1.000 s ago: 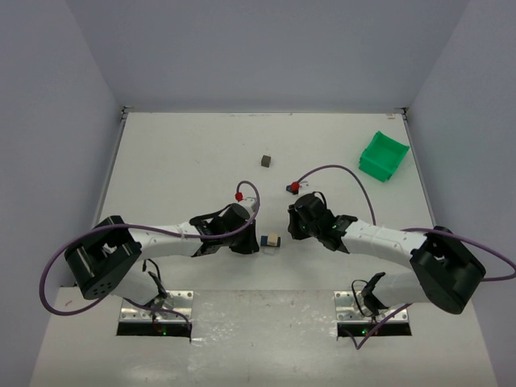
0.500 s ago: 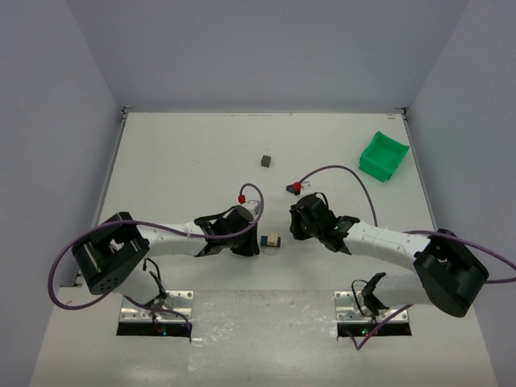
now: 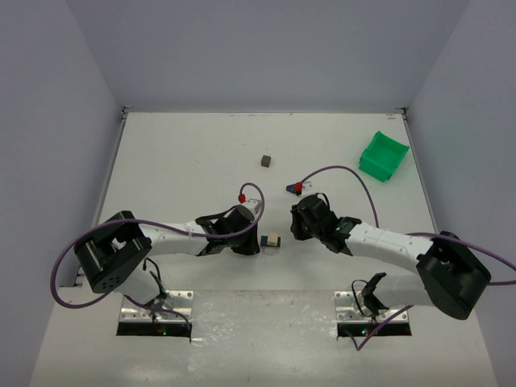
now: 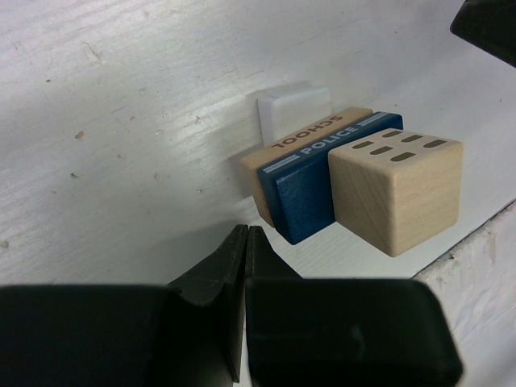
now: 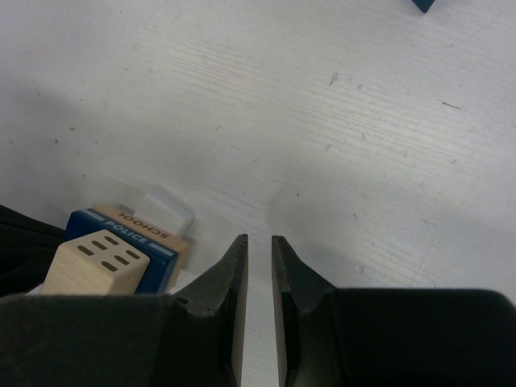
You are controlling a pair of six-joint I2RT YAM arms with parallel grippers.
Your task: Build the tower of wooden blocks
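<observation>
While left end effector (image 4: 246, 235) sits together, right end effector (image 5: 260, 243) seemingly too, blocks (image 4: 305, 187) read SCHOOL, POLICE

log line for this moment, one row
left fingers shut, empty | right fingers nearly shut, empty | blocks stacked on table
</observation>
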